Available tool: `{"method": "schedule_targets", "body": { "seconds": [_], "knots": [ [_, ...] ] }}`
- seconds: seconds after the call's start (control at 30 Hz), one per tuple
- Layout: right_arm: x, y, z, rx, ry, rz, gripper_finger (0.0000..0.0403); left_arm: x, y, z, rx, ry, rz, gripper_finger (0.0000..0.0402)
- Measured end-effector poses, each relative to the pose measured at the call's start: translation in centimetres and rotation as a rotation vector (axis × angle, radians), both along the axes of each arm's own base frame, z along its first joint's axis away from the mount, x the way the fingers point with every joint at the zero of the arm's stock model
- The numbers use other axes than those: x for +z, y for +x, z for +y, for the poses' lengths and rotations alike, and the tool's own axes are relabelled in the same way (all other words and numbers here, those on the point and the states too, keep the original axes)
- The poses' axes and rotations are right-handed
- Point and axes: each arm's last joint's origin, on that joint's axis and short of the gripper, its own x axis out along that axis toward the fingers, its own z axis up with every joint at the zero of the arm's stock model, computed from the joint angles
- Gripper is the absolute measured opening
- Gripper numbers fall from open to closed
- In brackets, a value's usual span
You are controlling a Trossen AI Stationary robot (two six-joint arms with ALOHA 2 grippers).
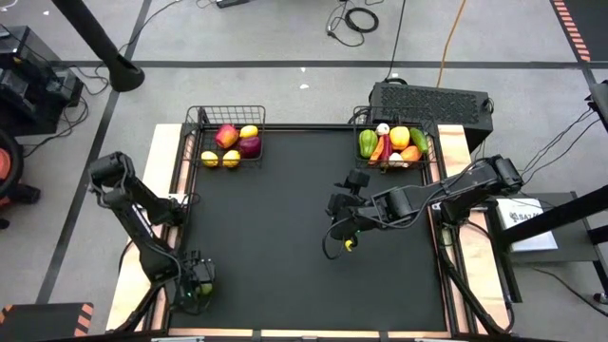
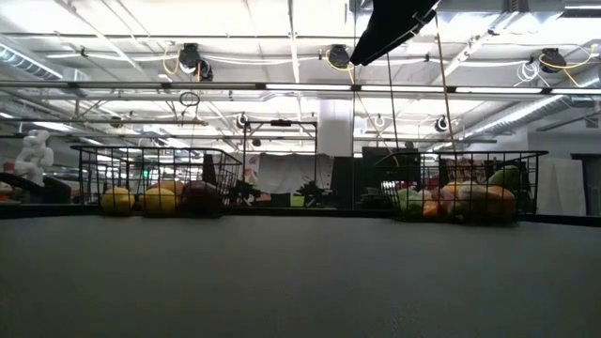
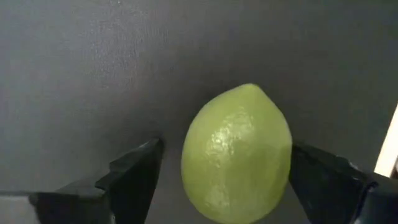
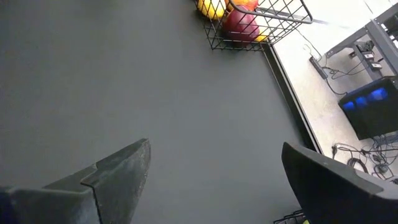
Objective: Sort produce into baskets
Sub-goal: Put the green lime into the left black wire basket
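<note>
Filling the left wrist view, a green lime (image 3: pixel 237 152) is lying on the dark table (image 1: pixel 285 247) between the two spread fingers (image 3: pixel 134 177) of the left tool (image 1: pixel 198 285); a gap is showing on one side of the fruit, while contact on the other side cannot be told, so the lime is not being gripped. From above, this tool is sitting at the near left corner of the table. Farther back on the left, one wire basket (image 1: pixel 226 142) is holding yellow lemons (image 1: pixel 249 132) and red fruit (image 1: pixel 227 136). Moving toward the right, the right tool (image 1: pixel 347 233) is hovering over the middle of the mat with its fingers (image 4: pixel 118 171) standing wide apart and holding nothing; a small yellow spot is showing beside it, too small to identify. At the far right corner, the second basket (image 1: pixel 394 142) is holding a green pepper (image 1: pixel 368 142), a yellow piece (image 1: pixel 400 137), orange pieces and a white garlic (image 1: pixel 382 129). Behind that basket, a black perforated box (image 1: pixel 429 99) is standing just off the table.
</note>
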Motion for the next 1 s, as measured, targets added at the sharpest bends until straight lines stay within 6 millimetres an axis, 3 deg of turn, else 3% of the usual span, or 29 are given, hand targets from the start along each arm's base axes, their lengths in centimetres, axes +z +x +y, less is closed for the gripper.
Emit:
{"method": "schedule_targets", "body": {
  "seconds": [0.37, 0.6, 0.8, 1.0],
  "knots": [
    [0.0, 0.0, 0.0, 0.0, 0.0, 0.0, 0.0352, 0.0, 0.0, 0.0, 0.002, 0.004, -0.007, 0.0232],
    [0.0, 0.0, 0.0, 0.0, 0.0, 0.0, 0.0352, 0.0, 0.9, 0.5, 0.031, 0.049, -0.085, 0.0219],
    [0.0, 0.0, 0.0, 0.0, -0.001, 0.001, 0.0352, 1.0, 3.9, 1.9, 0.041, 0.167, -0.258, 0.0221],
    [-0.1, -0.1, 0.0, 0.0, -0.005, 0.016, 0.0352, 4.0, 8.6, 4.5, 0.046, 0.39, -0.462, 0.0221]
  ]
}}
